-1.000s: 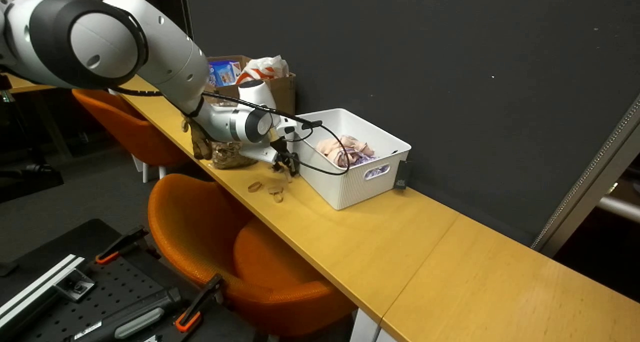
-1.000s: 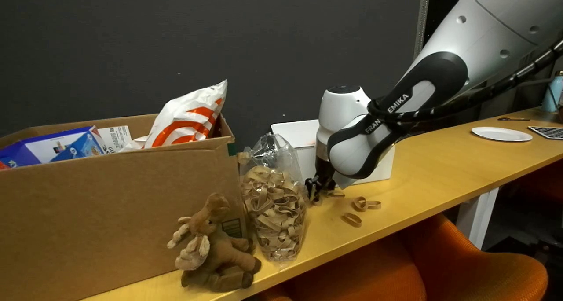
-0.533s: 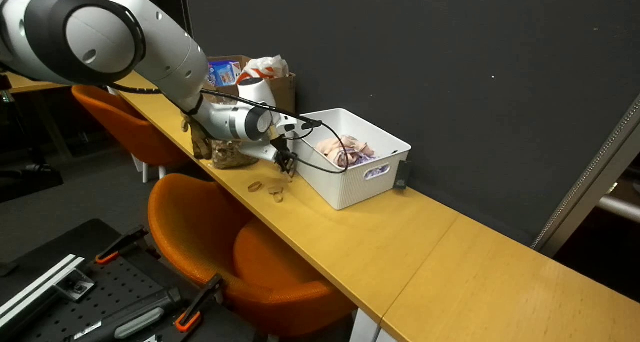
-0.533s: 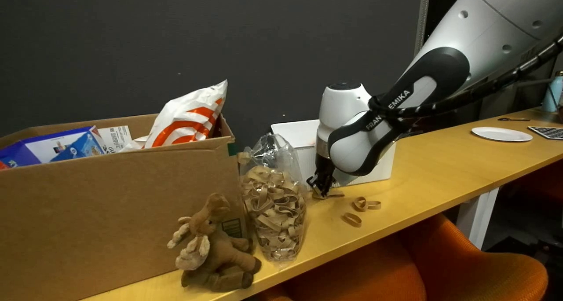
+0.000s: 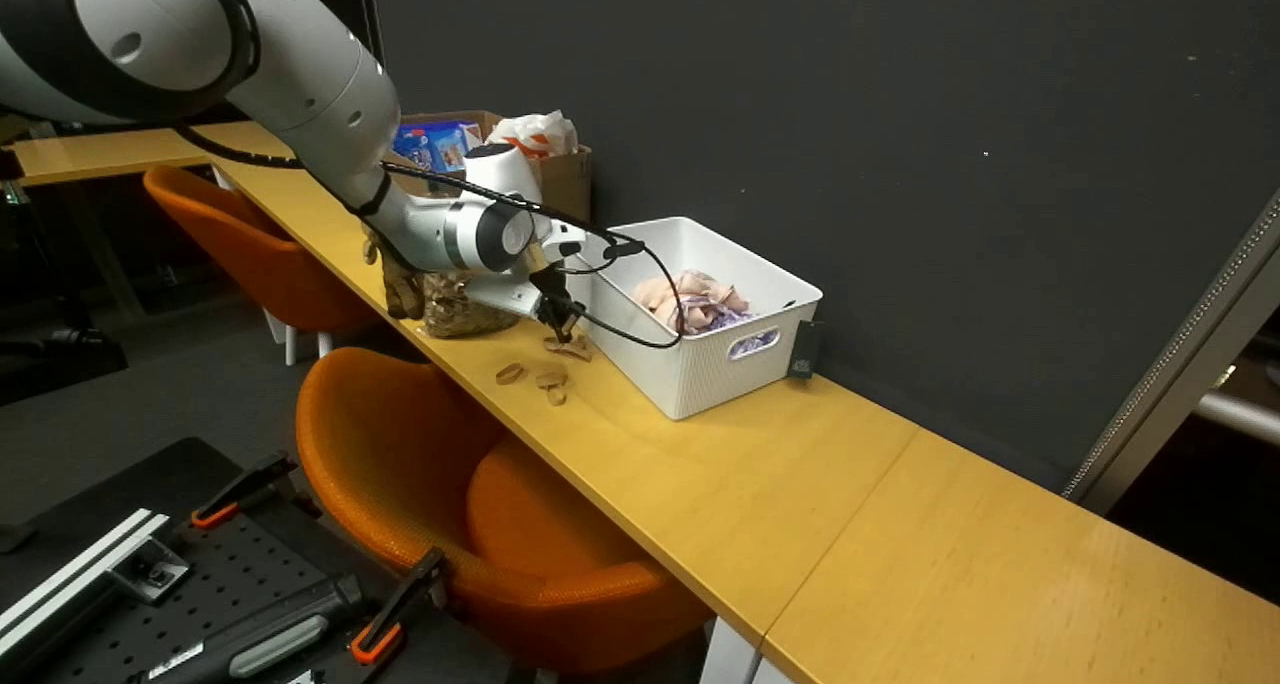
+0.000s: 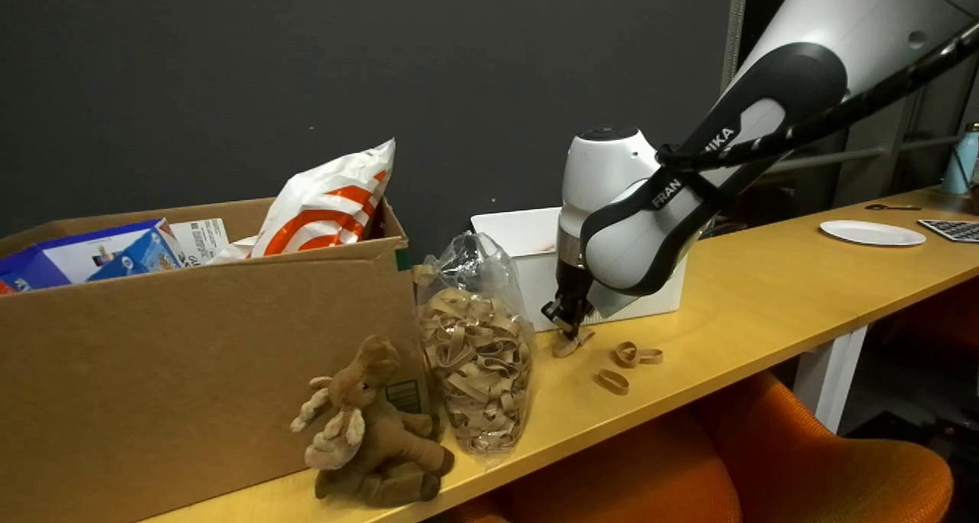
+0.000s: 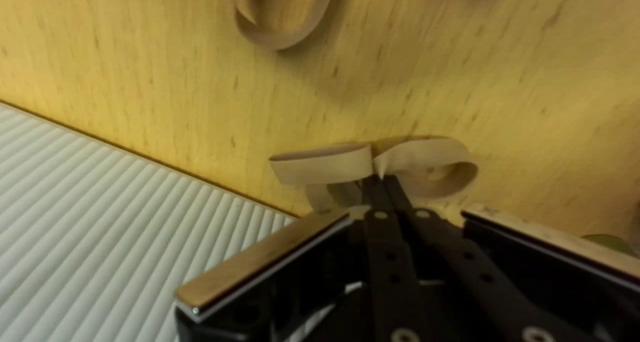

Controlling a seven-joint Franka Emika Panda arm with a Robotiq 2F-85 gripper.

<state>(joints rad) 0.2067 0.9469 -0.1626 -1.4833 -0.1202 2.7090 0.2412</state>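
Note:
In the wrist view the two dark fingertips of my gripper [image 7: 381, 181] meet, with a tan elastic loop [image 7: 430, 152] drawn to a narrow point between them. It looks pinched there, its round end bulging out on the right. A second tan loop [image 7: 325, 166] touches the tips on the left; whether it is also caught I cannot tell. In both exterior views the gripper [image 6: 570, 330] points down at the tabletop, tan bands [image 6: 570, 345] right under its tips. More loose tan loops [image 6: 612, 381] lie nearer the table's front edge.
Beside the gripper stands a white ribbed bin [image 5: 640, 384] holding pink and purple cloth [image 5: 690, 299]. A clear bag of tan bands [image 6: 482, 370], a plush moose [image 6: 375, 431] and a cardboard box [image 6: 229, 370] stand nearby. Farther along lies a white plate [image 6: 872, 232]. Orange chairs [image 5: 380, 444] adjoin the table.
The jaws have closed. The arm has risen slightly and shifted away from the white bin in an exterior view, and the bands under the fingertips have been bunched together.

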